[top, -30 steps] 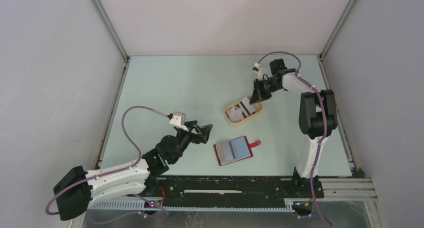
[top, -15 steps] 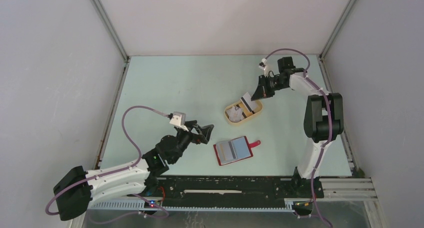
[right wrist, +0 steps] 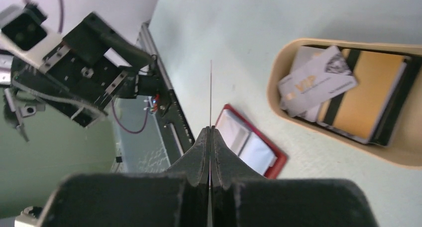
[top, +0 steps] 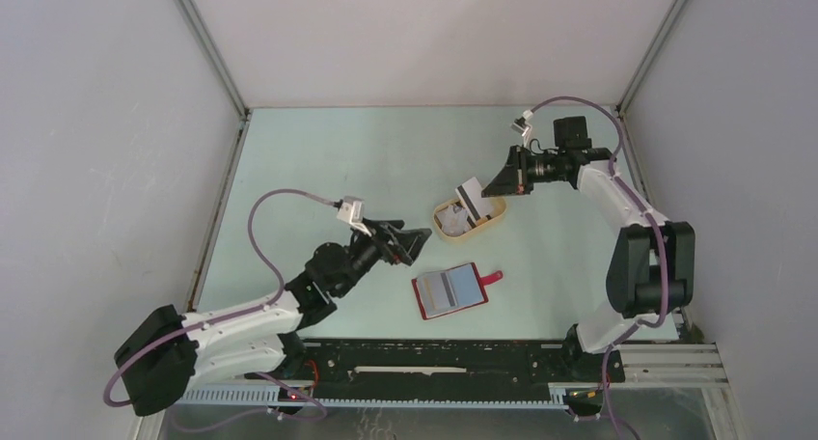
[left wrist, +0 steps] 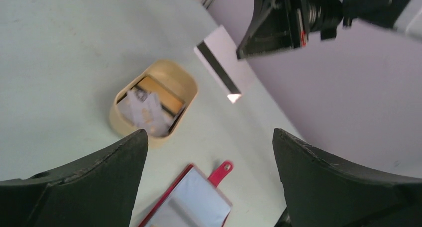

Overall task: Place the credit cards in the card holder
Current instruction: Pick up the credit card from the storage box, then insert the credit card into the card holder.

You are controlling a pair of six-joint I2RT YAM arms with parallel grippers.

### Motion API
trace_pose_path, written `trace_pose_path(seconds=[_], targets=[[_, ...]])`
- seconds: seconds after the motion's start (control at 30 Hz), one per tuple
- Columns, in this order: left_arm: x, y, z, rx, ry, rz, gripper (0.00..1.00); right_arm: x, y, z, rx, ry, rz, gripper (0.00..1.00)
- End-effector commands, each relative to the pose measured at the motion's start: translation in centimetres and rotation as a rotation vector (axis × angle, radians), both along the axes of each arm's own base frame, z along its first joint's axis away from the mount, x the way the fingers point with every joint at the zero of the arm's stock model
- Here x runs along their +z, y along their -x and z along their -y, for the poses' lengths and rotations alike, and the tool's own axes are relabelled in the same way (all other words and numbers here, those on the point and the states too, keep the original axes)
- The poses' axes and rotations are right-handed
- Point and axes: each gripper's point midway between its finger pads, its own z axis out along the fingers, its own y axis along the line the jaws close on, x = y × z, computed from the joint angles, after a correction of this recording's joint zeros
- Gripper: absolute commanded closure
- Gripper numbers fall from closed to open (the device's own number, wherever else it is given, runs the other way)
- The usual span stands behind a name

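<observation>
Your right gripper (top: 485, 190) has risen out of the beige tray (top: 442, 230) and is pinched shut on one credit card (top: 471, 195), which now hangs in the air just above the tray, right of the table's middle; the other cards (right wrist: 318, 80) remain inside. Your left gripper (top: 420, 244) has spread its jaws wide, holding nothing, and has edged toward the tray; the open card holder (top: 451, 289) lies flat near the table's near edge. The pick looks done, so I judge that carrying the card to the holder comes next.

Red card holder (top: 451, 290), pale blue-grey inside; beige tray (top: 440, 231); white card (top: 470, 191), dark stripe.
</observation>
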Motion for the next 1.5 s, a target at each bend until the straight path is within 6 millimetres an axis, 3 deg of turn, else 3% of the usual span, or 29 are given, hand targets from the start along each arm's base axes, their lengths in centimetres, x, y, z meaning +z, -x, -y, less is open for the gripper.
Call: trace_pose_path(seconds=[0.0,0.23,0.5,0.8,0.9,1.0,1.07,1.1,1.2,1.27,1.33,1.47], targets=[[6.7,-1.5,1.9,-0.062,0.241,0.007,0.01,4.5,2.0,-0.8,0.043,-0.126,0.061,1.00],[8.6,-3.0,4.0,-0.145,0.411,-0.027,0.13,6.9,5.0,-1.7,0.097,-0.174,0.110,1.00],[9.7,-3.0,6.3,-0.251,0.478,-0.023,0.29,7.5,6.6,-2.8,0.143,-0.190,0.119,1.00],[8.7,-3.4,8.1,-0.304,0.484,-0.067,0.52,7.5,7.3,-3.5,0.174,-0.190,0.124,1.00],[8.7,-3.4,8.4,-0.325,0.491,-0.068,0.70,7.3,7.3,-3.6,0.178,-0.186,0.123,1.00],[9.0,-3.1,8.5,-0.352,0.505,-0.057,0.98,7.0,7.4,-3.7,0.185,-0.182,0.129,1.00],[8.9,-2.8,8.3,-0.363,0.510,-0.046,1.00,7.1,7.9,-3.8,0.216,-0.192,0.155,1.00],[9.0,-2.6,8.2,-0.371,0.514,-0.032,1.00,7.2,8.2,-3.7,0.234,-0.196,0.178,0.98],[8.5,-1.9,7.7,-0.402,0.492,-0.009,1.00,7.3,9.5,-3.6,0.281,-0.172,0.287,0.63],[7.9,-1.1,7.4,-0.435,0.466,-0.001,1.00,7.0,10.6,-3.6,0.310,-0.133,0.351,0.48],[7.5,-0.2,7.3,-0.477,0.436,0.003,1.00,6.6,11.6,-4.0,0.345,-0.101,0.391,0.40],[6.5,1.4,7.2,-0.547,0.387,-0.009,1.00,6.4,12.8,-4.6,0.403,-0.098,0.431,0.40]])
